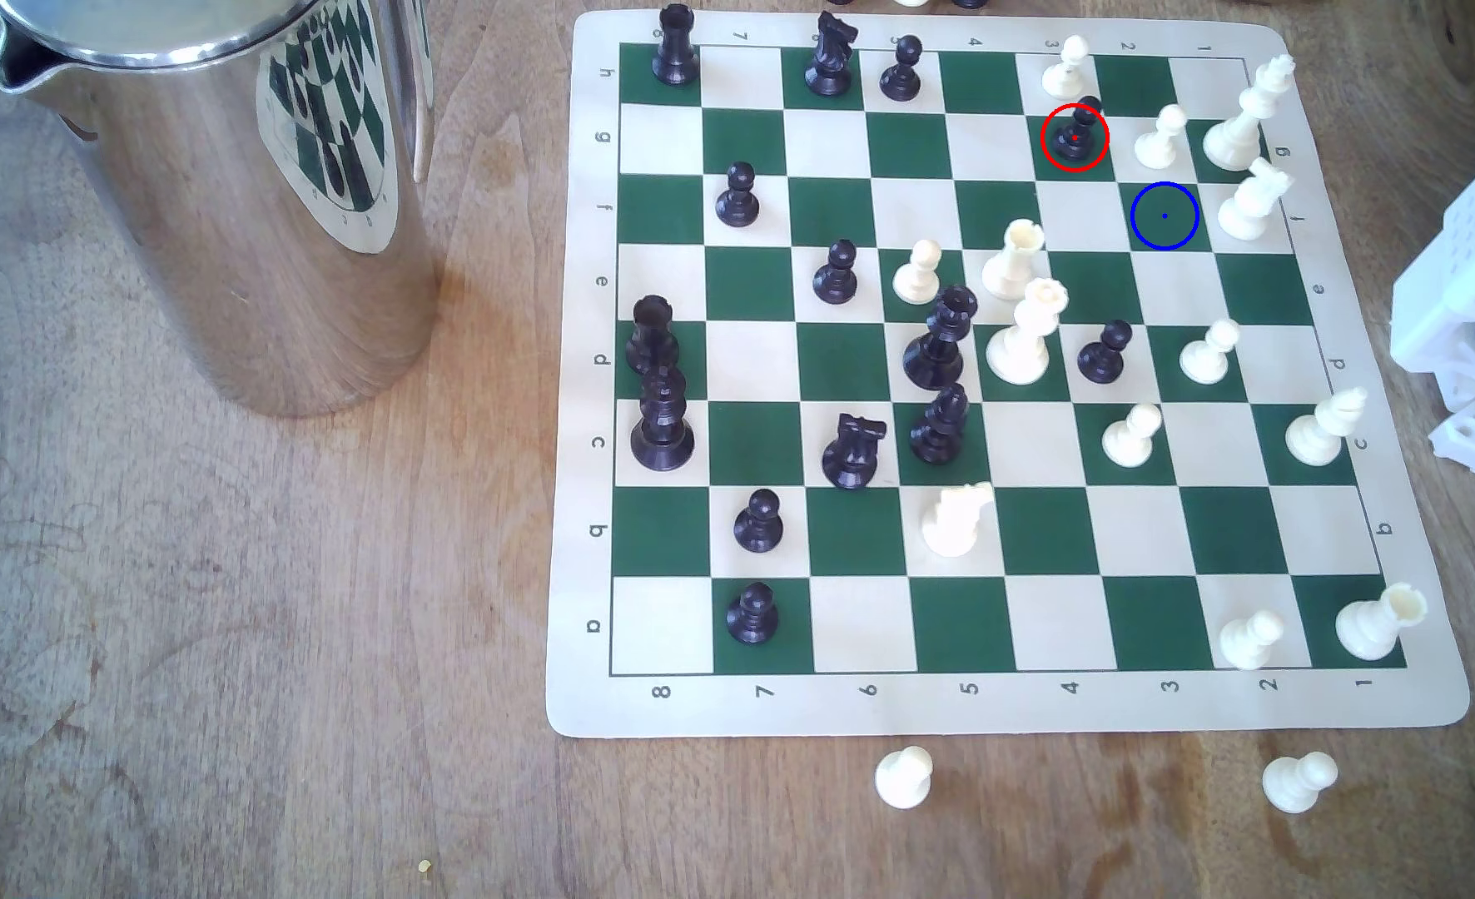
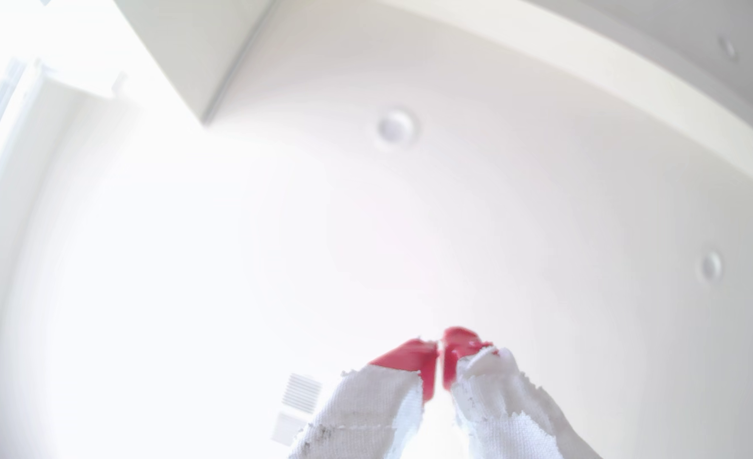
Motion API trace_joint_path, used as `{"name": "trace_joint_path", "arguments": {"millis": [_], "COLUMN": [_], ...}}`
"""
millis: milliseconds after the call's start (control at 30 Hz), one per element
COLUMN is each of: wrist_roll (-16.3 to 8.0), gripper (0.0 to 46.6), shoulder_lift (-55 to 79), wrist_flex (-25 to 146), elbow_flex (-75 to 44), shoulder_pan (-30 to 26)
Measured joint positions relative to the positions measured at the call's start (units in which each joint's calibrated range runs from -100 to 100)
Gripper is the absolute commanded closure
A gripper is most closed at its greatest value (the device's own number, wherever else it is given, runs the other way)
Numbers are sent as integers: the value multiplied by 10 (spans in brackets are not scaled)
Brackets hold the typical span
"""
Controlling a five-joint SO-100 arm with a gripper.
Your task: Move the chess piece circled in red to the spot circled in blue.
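On the board's far right: black pawn [image 1: 1078, 138] upright in the red ring
Blue-ringed square [image 1: 1164, 216]: diagonally nearer, bare
Tool [image 2: 440, 348]: red tips together, gripping nothing, facing ceiling

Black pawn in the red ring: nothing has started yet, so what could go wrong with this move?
1. The black pawn stands close among white pawns; fingers coming down could topple one.
2. The blue-ringed square sits beside a tall white piece, so the placement could nudge it.
3. The gripper points at the ceiling, tips together; it must swing down and open first.
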Motion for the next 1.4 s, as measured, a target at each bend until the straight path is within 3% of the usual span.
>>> {"name": "trace_joint_path", "arguments": {"millis": [367,567,700,1100,1267,1400], "wrist_roll": [0,-1,0,-7,-53,-69], "gripper": [464,464,464,452,454,464], "shoulder_lift": [0,0,-1,-2,-3,21], "wrist_flex": [116,394,624,1015,1283,1399], "elbow_flex": [-30,-140,-193,-287,-351,-396], "shoulder_pan": [9,17,63,117,139,154]}}
